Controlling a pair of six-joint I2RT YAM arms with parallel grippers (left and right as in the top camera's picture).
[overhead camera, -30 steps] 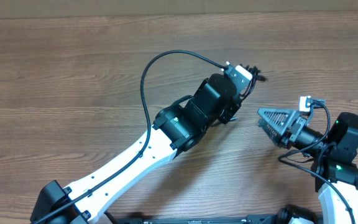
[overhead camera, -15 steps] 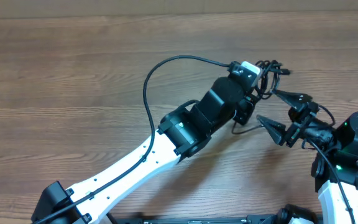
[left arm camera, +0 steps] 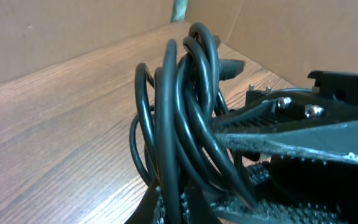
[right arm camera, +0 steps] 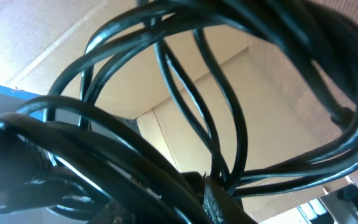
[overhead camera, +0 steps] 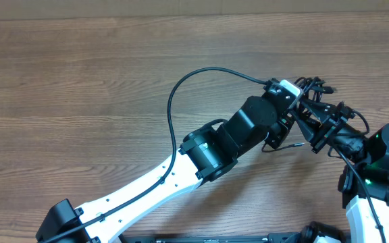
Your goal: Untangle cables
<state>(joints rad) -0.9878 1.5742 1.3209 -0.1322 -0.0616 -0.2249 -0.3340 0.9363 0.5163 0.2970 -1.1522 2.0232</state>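
Note:
The cables are a bunch of thin black loops held up off the wooden table between the two arms. My left gripper comes in from the lower left and is shut on the bunch; in the left wrist view its fingers pinch the cables at their base. My right gripper comes in from the right, its jaws drawn in on strands of the same bunch. Its ribbed fingers lie right beside the loops. In the right wrist view the cables fill the frame above one finger. A loose end hangs below.
The left arm's own thicker black cable arches over the table to the left of the grippers. The two arms nearly touch at the wrists. A cardboard wall stands behind the table.
The left gripper carried the cables to the right. The right gripper swung up a little, took the bunch between its wide-open jaws and closed on it.

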